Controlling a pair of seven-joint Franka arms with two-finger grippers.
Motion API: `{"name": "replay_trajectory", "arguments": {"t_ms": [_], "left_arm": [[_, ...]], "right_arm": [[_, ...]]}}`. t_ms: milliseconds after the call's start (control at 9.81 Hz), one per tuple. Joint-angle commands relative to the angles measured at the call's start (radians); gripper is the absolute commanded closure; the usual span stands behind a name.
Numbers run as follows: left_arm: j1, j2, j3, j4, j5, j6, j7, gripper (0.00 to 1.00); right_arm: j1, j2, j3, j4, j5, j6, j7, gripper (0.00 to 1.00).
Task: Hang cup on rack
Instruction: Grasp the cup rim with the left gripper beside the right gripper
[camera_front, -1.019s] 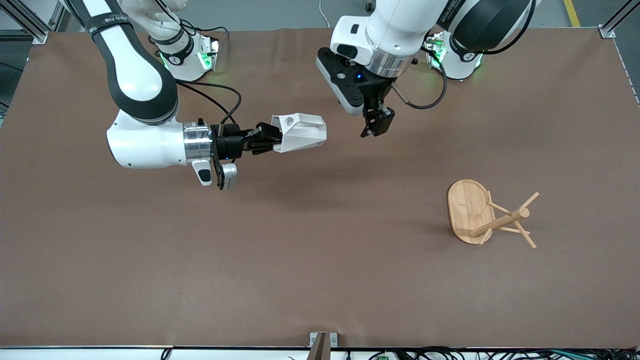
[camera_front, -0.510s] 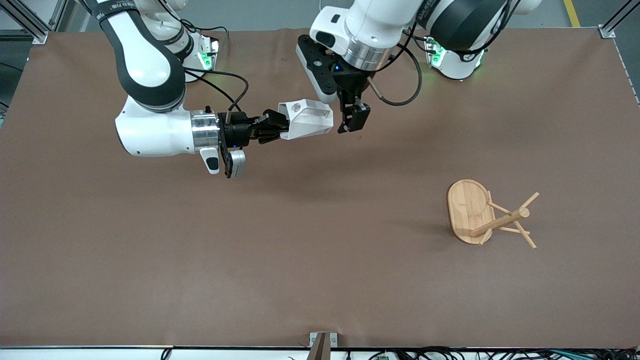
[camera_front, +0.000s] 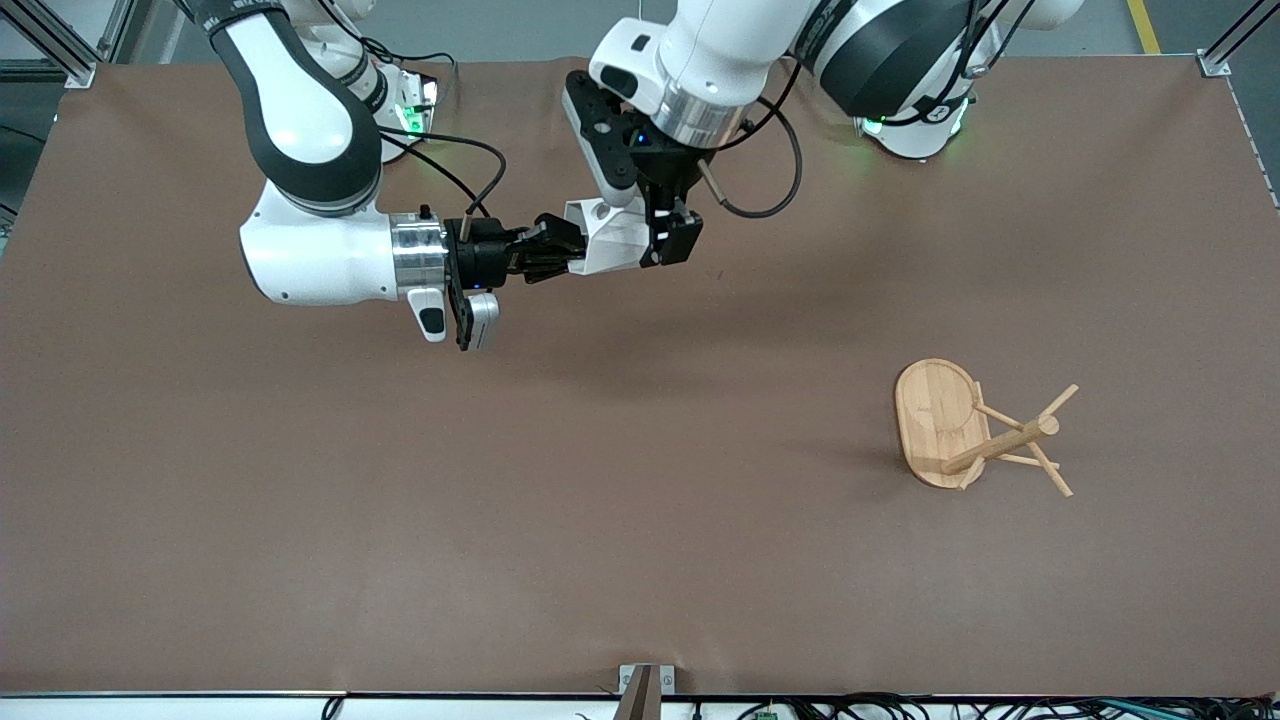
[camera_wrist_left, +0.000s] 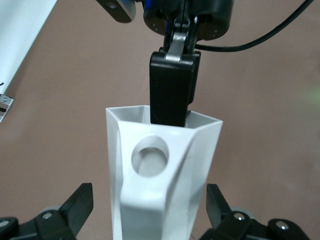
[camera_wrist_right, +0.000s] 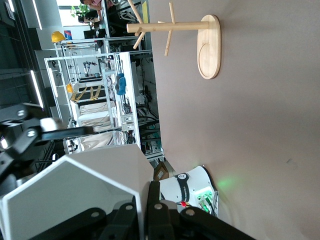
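Observation:
The white faceted cup is held on its side in the air by my right gripper, which is shut on its rim wall, one finger inside and one outside. The tab handle with its round hole faces up. My left gripper is at the cup's base end, open, with a finger on each side of the cup, apart from it. The bamboo rack stands on its oval base toward the left arm's end of the table, also in the right wrist view.
The brown table mat spans the whole view. The arms' bases stand at the table's top edge. A cable loops beside my left wrist. A metal bracket sits at the edge nearest the front camera.
My left gripper has moved toward the right arm's end and now straddles the cup's base end. My right gripper has shifted the cup slightly toward the bases.

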Motion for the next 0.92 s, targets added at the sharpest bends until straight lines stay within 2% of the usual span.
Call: {"name": "replay_trajectory", "arguments": {"t_ms": [0, 510, 611, 713, 815], "left_arm": [[0.001, 0.046, -0.003, -0.006, -0.016, 0.013, 0.042, 0.0], [0.003, 0.059, -0.003, -0.011, -0.052, 0.011, 0.042, 0.07], [0.003, 0.062, -0.003, -0.011, -0.057, 0.01, 0.043, 0.13], [0.003, 0.064, -0.002, -0.014, -0.056, 0.008, 0.046, 0.36], [0.003, 0.066, -0.002, -0.018, -0.056, 0.008, 0.04, 0.61]], "right_arm": [[-0.002, -0.043, 0.004, -0.033, 0.041, 0.008, -0.019, 1.0], [-0.001, -0.066, 0.004, -0.033, 0.042, 0.006, -0.019, 0.99], [-0.001, -0.072, 0.006, -0.033, 0.042, 0.005, -0.017, 0.99], [-0.001, -0.077, 0.006, -0.033, 0.042, 0.005, -0.017, 0.99], [-0.01, -0.08, 0.036, -0.033, 0.042, 0.006, -0.017, 0.99]]}}
